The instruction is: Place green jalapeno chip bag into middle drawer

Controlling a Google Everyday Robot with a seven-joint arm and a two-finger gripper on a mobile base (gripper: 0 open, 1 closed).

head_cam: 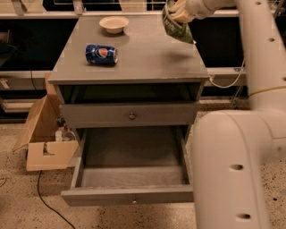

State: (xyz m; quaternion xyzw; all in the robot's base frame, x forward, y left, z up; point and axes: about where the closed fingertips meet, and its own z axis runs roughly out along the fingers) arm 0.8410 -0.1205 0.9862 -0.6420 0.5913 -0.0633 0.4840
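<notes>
The end effector grips the green jalapeno chip bag by its top. The bag hangs just under it, in the air above the counter's back right corner. It is shiny, green and crinkly.

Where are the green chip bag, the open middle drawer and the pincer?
green jalapeno chip bag (177,30): camera view, on its crinkled green lower face.
middle drawer (103,196): camera view, on its pulled-out front panel.
pincer (178,12): camera view, top right, between the fingertips clamping the bag's top.
</notes>
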